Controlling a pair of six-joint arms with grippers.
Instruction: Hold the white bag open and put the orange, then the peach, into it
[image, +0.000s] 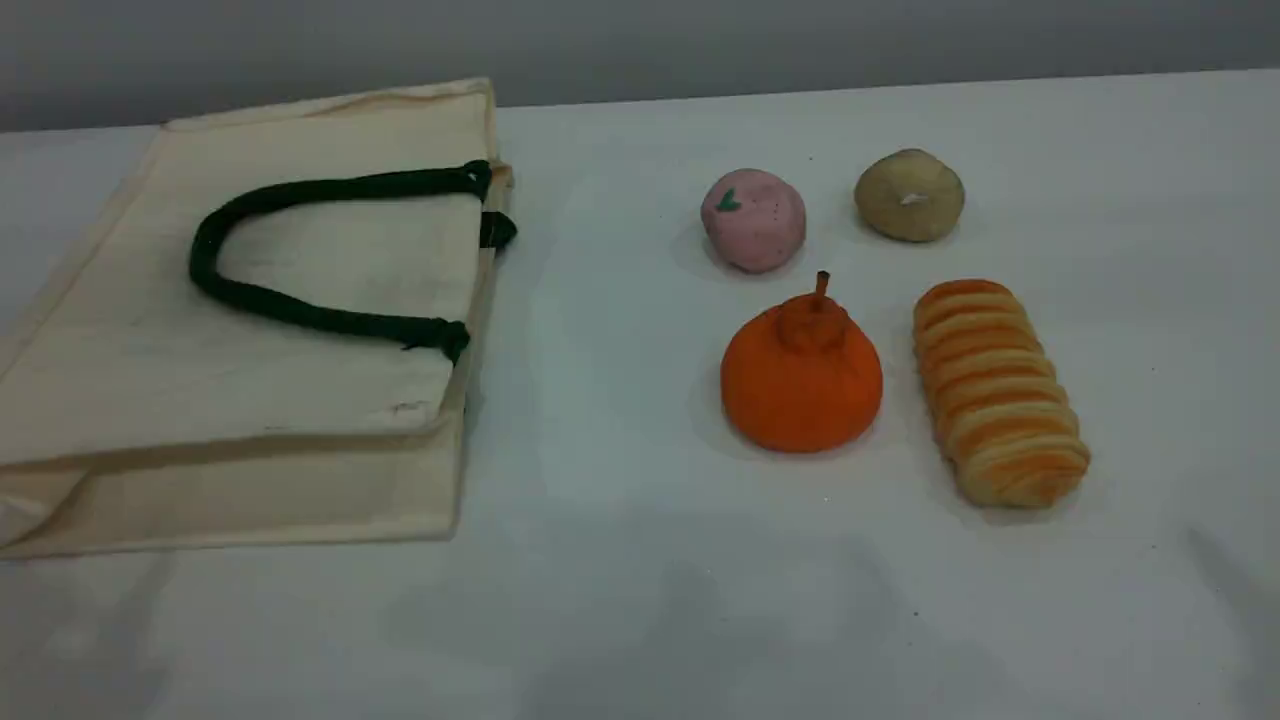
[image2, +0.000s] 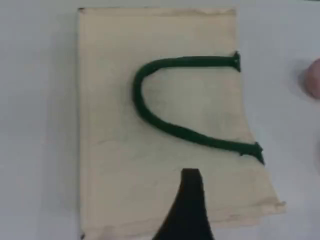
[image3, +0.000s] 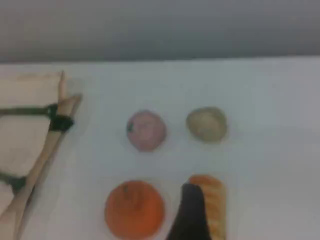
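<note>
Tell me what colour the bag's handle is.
Dark green rope handle on the cream-white bag; clearest in the scene view.

Cream-white bag (image: 240, 400), green handle (image: 300, 315); bright orange (image: 800, 385), pale pink peach (image: 753, 220).

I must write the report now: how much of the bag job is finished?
Nothing is done. The white bag lies flat and closed. The orange and the peach sit on the table. Nothing is in hand. Opening the bag and loading both fruits remain.
</note>
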